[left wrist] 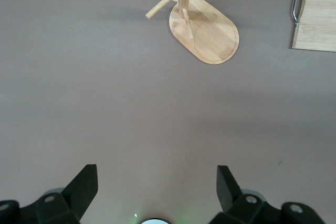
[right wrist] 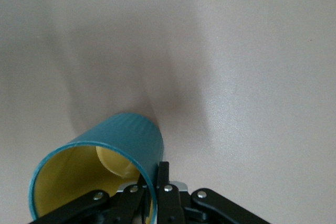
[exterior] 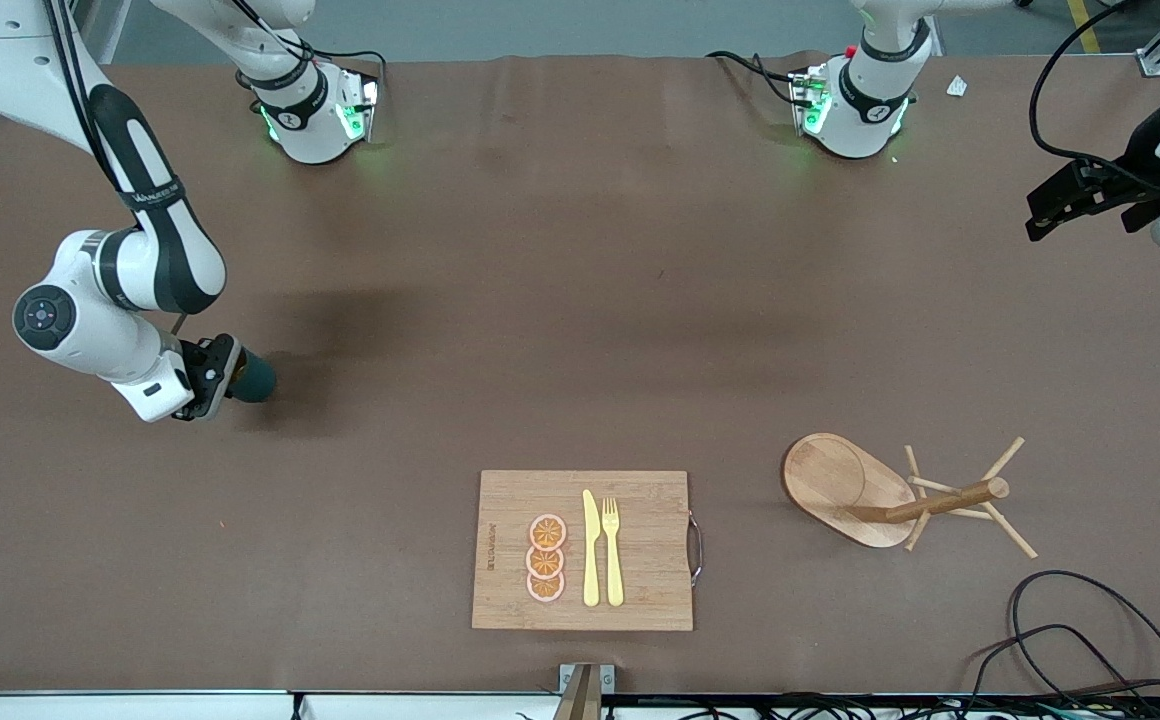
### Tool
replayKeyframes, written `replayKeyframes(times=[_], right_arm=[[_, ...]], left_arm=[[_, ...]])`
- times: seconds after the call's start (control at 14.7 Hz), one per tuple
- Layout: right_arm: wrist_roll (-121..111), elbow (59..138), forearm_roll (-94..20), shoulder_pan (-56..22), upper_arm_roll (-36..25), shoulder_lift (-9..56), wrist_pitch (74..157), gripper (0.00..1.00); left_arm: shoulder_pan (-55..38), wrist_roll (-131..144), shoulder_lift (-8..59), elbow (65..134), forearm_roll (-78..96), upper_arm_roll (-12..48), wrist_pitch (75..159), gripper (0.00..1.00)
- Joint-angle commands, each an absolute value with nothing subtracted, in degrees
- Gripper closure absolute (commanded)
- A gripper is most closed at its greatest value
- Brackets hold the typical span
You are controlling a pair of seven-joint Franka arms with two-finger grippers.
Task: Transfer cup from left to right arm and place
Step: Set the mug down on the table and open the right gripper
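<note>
The small dark teal ribbed cup (exterior: 254, 376) already sits pinched by its rim in the right hand (exterior: 223, 372), low over the brown tabletop (exterior: 580, 330) at that arm's end, while the left hand (exterior: 1090, 200) waits spread and empty, so only setting it down seems left.

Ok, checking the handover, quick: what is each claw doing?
Left claw: open, empty, over bare table.
Right claw: shut on the cup rim.

Wooden peg rack (exterior: 875, 492) beside cutting board (exterior: 640, 590) (knife (exterior: 591, 548), fork (exterior: 612, 550), orange slices (exterior: 546, 558))
</note>
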State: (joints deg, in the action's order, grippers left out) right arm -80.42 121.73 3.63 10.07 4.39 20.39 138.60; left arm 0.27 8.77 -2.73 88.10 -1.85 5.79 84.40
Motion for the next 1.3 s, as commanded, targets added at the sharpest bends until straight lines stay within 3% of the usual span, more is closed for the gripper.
replayKeyframes(times=[0.0, 0.14, 0.48, 0.68, 0.96, 1.23], right_arm=[[-81.2, 120.6, 4.0, 12.1, 5.4, 21.5, 138.1, 0.00], [-80.9, 119.8, 4.0, 12.0, 5.3, 21.5, 137.8, 0.00], [-78.6, 113.2, 1.9, 12.5, 5.3, 21.0, 128.4, 0.00], [-71.0, 107.6, 0.0, 14.2, 5.4, 20.2, 119.7, 0.00], [-53.6, 94.7, -0.7, 14.3, 5.2, 18.1, 101.6, 0.00], [-37.3, 92.7, -0.7, 14.1, 5.4, 13.0, 94.9, 0.00]], left_arm=[[0.6, 7.9, -3.2, 87.5, -0.8, 6.1, 83.6, 0.00], [0.7, 7.8, -3.2, 87.5, -0.9, 6.1, 83.6, 0.00], [0.6, 7.8, -3.0, 87.5, -0.9, 6.1, 83.6, 0.00], [0.5, 7.8, -2.9, 87.5, -0.8, 6.1, 83.6, 0.00], [0.6, 7.8, -2.8, 87.6, -0.8, 6.1, 83.6, 0.00], [0.6, 7.8, -2.8, 87.6, -0.8, 6.1, 83.5, 0.00]])
